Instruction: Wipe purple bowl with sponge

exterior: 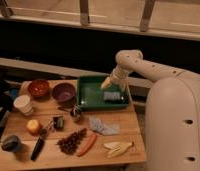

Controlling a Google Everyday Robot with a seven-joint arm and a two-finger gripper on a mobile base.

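Note:
The purple bowl (64,93) stands on the wooden table (53,157), just left of a green tray (85,95). Inside the tray, towards its right side, the small grey-blue sponge (112,96) lies flat. My gripper (108,83) hangs over the tray just above and slightly behind the sponge. Its fingers are open, with nothing between them. The white arm reaches down to it from the right. The bowl looks empty.
A red-orange bowl (39,88) and a white cup (24,104) are left of the purple bowl. In front lie an apple (33,126), a pale cloth (103,126), a carrot (87,144), a dark cluster (71,141), a knife (38,148) and a dark cup (10,143).

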